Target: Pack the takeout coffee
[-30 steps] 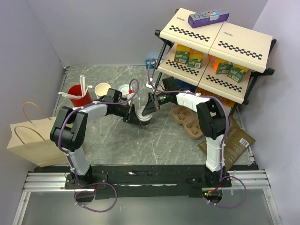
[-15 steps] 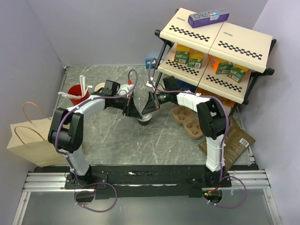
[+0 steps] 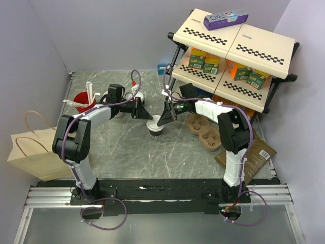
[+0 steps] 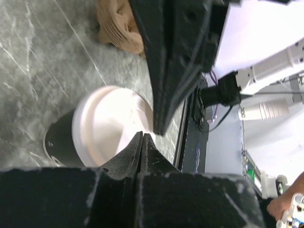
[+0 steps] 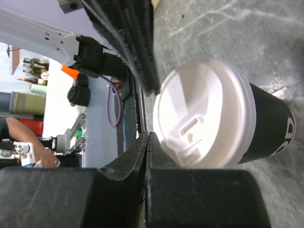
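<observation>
- Left gripper point(image 3: 142, 109), jaws pressed together and holding nothing, hangs over the table point(image 3: 127, 152) just right of the red cup point(image 3: 84, 103), with the paper bag point(image 3: 31, 152) at the far left
- Takeout coffee point(image 3: 155, 127) stands upright on the marbled tabletop between the two grippers, white lid on, unheld
- Right gripper point(image 3: 162, 120), also closed tight and empty, sits just beside the lid's right edge; whether it touches cannot be told
- Moulded cup carrier point(image 3: 204, 133) lies further right, near the shelf point(image 3: 231, 43)
- Paper cup likely handles light but crushable, its lid apt to pop under a hard squeeze; whether it is filled cannot be seen
- Best hold looks to be around the dark body below the lid rim, jaws spread first, cup kept upright
</observation>
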Motion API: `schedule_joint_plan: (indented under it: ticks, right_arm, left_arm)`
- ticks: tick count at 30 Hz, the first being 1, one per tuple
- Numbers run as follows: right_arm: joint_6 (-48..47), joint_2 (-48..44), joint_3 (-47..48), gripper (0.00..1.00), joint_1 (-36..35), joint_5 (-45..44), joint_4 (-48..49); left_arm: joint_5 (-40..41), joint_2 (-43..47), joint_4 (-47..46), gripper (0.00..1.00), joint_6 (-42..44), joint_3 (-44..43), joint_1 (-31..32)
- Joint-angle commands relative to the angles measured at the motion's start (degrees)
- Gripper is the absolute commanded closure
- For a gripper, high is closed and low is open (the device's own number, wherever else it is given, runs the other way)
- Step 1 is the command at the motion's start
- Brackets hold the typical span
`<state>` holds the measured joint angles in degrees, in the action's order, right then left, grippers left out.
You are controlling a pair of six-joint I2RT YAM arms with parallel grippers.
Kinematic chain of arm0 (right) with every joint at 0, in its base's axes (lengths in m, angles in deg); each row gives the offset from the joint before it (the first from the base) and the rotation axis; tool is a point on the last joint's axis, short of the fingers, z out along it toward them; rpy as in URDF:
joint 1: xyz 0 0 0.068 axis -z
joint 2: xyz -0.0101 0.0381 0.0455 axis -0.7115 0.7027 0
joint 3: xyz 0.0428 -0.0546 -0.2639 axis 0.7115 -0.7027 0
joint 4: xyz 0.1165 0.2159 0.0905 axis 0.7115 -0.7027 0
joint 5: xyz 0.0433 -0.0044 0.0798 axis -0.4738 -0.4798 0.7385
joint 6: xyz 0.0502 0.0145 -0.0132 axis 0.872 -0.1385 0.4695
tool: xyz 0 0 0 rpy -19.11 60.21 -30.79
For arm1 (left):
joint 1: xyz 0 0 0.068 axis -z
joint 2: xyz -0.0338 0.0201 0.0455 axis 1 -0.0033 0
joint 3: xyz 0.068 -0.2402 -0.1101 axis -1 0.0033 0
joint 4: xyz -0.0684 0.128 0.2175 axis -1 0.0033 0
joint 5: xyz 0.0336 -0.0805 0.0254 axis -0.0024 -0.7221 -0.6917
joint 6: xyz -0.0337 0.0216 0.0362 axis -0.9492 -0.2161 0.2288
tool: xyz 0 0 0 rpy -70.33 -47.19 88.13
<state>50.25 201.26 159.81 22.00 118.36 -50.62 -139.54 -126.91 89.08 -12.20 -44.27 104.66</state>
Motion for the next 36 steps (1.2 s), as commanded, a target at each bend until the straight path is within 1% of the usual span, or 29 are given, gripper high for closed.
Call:
schedule_joint_plan:
  ticks: [1, 7, 15, 17, 22, 23, 28, 31, 36]
  right_arm:
    - [-5.2, -1.5, 1.6, 0.98, 0.1, -0.8, -3.7]
    - [-5.1, -0.8, 1.2, 0.98, -0.1, -2.4, -3.8]
    - [-5.0, 0.7, 1.1, 0.99, -0.7, -5.3, -4.8]
    - [-5.3, 1.1, 1.0, 0.99, -0.7, -5.7, -5.2]
    - [-6.0, 2.3, 0.5, 1.00, -0.7, -10.2, -8.2]
    - [-7.4, 2.7, 0.4, 1.00, -0.7, -10.5, -8.5]
    - [-5.5, 3.3, -1.3, 1.00, -0.6, -13.8, -7.7]
    - [-3.4, 3.6, -1.4, 1.00, -0.6, -12.9, -6.2]
    - [-4.6, 2.0, -0.3, 1.00, -0.6, -9.5, -5.9]
  left_arm:
    - [1.2, -1.3, -12.1, 0.99, -8.1, 0.1, 1.1]
    - [2.6, -4.0, -11.1, 0.99, -7.6, -1.0, 2.4]
    - [8.4, -6.8, -8.0, 0.99, -7.1, 0.4, 3.0]
    - [9.7, -7.3, -8.2, 0.99, -7.9, 1.0, 2.8]
    - [9.8, -9.7, -11.6, 0.99, -13.0, 3.8, 1.9]
    - [9.5, -10.1, -12.1, 0.99, -13.5, 4.1, 1.8]
    - [12.5, -11.9, -8.9, 0.99, -12.2, 4.5, 1.8]
    - [12.7, -12.2, -7.9, 0.99, -11.3, 4.3, 1.8]
    - [9.7, -10.1, -10.3, 0.99, -11.7, 4.1, 2.1]
